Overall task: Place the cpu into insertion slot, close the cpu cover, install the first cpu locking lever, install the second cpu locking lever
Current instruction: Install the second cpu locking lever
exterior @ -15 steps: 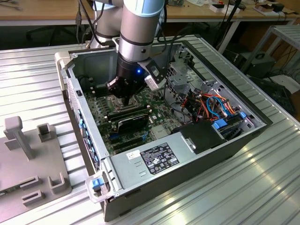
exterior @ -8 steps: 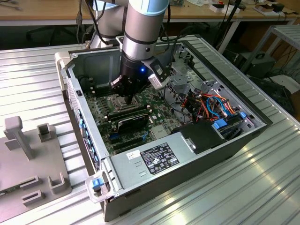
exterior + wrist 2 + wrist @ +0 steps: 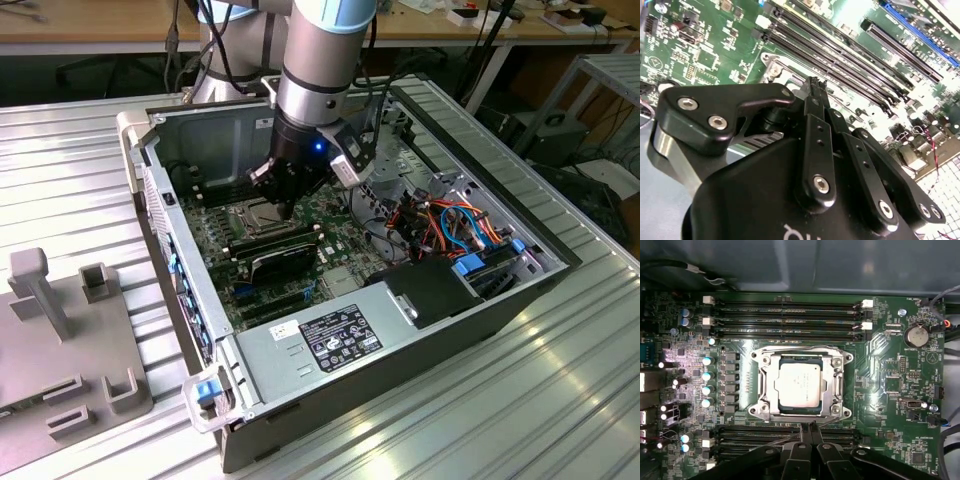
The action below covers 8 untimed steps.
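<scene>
In the exterior view, the arm's gripper [image 3: 286, 208] is reaching down into the open computer case [image 3: 330, 345], hovering over the green motherboard [image 3: 335, 225] just beside the cpu [image 3: 247, 216].

In the second wrist view, the fingers [image 3: 816, 95] are pressing together with nothing between them (memory slots [image 3: 840, 55] are running behind).

In the first wrist view, the cpu [image 3: 799, 385] is sitting in the insertion slot [image 3: 781, 358], the cpu cover [image 3: 836, 382] is lying closed around it, and the pinched fingertips [image 3: 806, 432] are hanging at the frame's edge.
</scene>
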{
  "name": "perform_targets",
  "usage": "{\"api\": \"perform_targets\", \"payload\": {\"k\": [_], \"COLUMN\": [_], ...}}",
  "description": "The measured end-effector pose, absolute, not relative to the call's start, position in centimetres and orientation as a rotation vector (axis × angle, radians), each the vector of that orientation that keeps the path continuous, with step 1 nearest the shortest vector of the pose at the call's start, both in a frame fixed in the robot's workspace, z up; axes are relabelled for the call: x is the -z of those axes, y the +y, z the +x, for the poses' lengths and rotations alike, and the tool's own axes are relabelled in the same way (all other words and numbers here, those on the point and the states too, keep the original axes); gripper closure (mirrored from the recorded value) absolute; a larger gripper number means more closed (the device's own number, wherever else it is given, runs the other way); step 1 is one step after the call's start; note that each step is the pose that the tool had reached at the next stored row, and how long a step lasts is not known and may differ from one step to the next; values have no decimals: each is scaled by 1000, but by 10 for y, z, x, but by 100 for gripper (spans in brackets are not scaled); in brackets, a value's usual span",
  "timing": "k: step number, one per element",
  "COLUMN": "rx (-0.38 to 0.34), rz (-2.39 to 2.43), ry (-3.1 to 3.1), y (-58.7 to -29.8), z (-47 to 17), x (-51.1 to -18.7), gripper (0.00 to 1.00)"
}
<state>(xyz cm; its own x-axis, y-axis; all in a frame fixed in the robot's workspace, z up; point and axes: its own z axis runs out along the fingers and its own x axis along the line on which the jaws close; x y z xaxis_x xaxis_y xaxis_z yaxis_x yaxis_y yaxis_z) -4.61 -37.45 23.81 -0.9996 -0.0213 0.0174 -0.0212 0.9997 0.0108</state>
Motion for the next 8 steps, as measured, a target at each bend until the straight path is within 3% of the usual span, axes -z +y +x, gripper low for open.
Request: {"api": "perform_targets", "payload": {"k": [8], "rx": [17], "rz": [33], "ry": [-3124], "y": [-378], "z": [-45], "x": [-238], "gripper": [89]}}
